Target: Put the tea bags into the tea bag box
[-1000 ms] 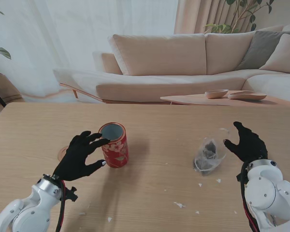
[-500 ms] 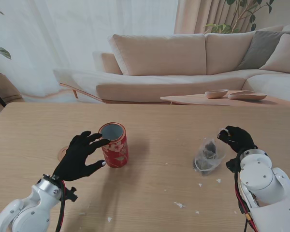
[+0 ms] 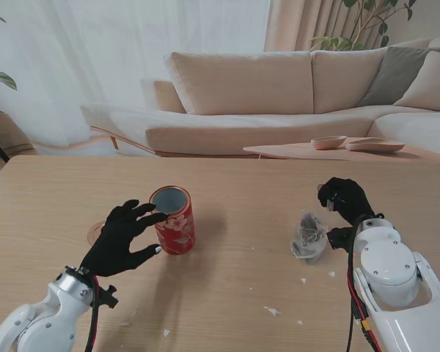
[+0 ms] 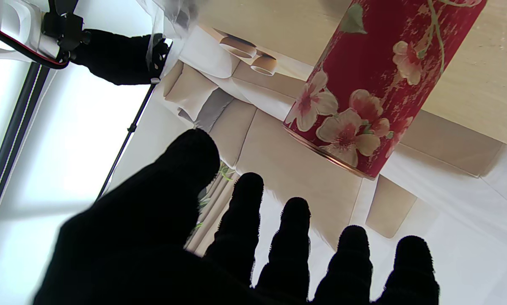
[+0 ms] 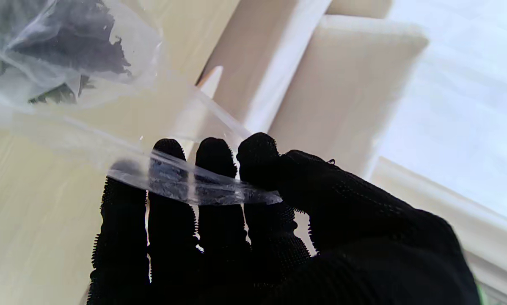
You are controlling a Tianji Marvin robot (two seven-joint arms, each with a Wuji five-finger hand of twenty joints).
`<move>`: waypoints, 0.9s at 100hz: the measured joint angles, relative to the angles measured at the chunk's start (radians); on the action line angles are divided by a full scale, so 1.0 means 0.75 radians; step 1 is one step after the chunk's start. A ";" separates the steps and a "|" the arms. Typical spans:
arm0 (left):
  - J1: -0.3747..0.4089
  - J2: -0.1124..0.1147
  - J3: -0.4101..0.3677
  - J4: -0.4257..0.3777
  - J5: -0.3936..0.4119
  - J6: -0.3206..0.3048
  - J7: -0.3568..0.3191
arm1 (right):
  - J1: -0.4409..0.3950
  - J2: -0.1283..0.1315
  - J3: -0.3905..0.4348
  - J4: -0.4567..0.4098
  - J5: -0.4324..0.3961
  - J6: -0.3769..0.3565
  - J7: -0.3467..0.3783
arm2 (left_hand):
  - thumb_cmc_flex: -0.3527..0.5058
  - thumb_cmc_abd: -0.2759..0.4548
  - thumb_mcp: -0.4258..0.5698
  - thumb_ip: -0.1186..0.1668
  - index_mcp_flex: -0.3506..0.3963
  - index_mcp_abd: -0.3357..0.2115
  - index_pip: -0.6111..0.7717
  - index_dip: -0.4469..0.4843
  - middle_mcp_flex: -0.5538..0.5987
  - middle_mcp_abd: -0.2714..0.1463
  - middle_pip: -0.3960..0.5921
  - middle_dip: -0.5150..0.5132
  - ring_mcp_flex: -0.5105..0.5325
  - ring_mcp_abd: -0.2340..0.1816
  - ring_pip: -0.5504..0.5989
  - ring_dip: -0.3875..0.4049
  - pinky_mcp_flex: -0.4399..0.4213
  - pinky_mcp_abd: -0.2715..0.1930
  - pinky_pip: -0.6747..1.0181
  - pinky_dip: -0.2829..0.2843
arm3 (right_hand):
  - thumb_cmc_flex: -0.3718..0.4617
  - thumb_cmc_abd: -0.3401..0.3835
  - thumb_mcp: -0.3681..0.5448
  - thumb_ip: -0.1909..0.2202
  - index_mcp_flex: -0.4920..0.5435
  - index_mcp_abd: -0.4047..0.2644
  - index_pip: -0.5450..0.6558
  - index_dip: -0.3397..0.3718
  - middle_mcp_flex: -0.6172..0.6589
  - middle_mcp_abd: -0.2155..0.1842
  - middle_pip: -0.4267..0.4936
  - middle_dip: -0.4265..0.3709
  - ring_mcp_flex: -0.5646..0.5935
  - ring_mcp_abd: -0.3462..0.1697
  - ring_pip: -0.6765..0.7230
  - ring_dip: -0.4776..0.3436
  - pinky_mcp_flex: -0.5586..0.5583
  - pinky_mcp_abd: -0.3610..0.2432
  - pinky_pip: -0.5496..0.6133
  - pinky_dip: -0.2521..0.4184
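Observation:
The tea bag box is a red floral tin (image 3: 174,222), upright with its top open, left of the table's middle. My left hand (image 3: 122,238) is open beside it, fingers spread around its near-left side; the left wrist view shows the tin (image 4: 376,80) apart from the fingertips (image 4: 293,207). A clear tea bag (image 3: 308,236) of dark leaves sits on the right. My right hand (image 3: 345,202) is shut on its upper edge. In the right wrist view, thumb and fingers (image 5: 213,156) pinch the bag's film while the leaves (image 5: 59,55) hang beyond.
Small white paper scraps (image 3: 271,311) lie on the wooden table (image 3: 242,279) nearer to me. A round disc (image 3: 94,233) shows partly behind my left hand. A beige sofa (image 3: 279,95) and a low table with bowls (image 3: 328,142) stand beyond the far edge.
My right hand has curled shut, moved left and farther from me, and taken hold of the tea bag's top edge. The bag has bunched up. My left hand has stayed put.

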 measured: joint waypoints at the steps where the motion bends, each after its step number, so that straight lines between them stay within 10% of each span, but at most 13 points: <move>1: 0.000 0.000 0.000 0.000 -0.001 -0.002 0.000 | -0.001 -0.001 -0.003 -0.007 -0.001 0.001 0.000 | 0.000 0.000 0.000 0.000 0.000 0.000 0.000 0.000 0.000 0.000 0.000 0.000 0.000 0.000 0.000 0.000 0.000 0.000 0.000 0.000 | 0.000 0.010 -0.004 0.000 -0.003 0.002 0.004 0.012 0.000 0.004 0.012 0.008 0.000 0.001 0.013 0.008 0.000 0.001 0.004 0.008; 67: -0.044 0.018 0.031 -0.017 -0.082 -0.045 -0.126 | 0.070 0.038 -0.214 -0.241 -0.008 -0.005 0.163 | 0.001 0.000 0.000 0.000 0.000 0.000 0.000 0.000 0.024 0.005 0.000 0.000 0.001 0.000 0.000 0.001 0.000 0.001 0.000 -0.001 | 0.016 0.075 -0.067 0.000 0.009 0.041 0.054 0.120 0.021 0.045 0.110 0.099 0.066 0.027 0.119 0.056 0.047 0.049 0.103 0.078; 90: -0.088 0.030 0.086 -0.027 -0.078 -0.061 -0.164 | 0.090 0.037 -0.285 -0.255 -0.026 -0.030 0.164 | 0.002 -0.044 0.101 0.000 0.000 0.000 0.029 0.038 0.036 0.038 0.083 0.131 0.030 0.034 0.047 0.266 -0.017 0.002 0.052 0.241 | 0.016 0.075 -0.068 0.000 0.009 0.040 0.046 0.120 0.030 0.045 0.110 0.099 0.081 0.030 0.119 0.056 0.051 0.049 0.108 0.078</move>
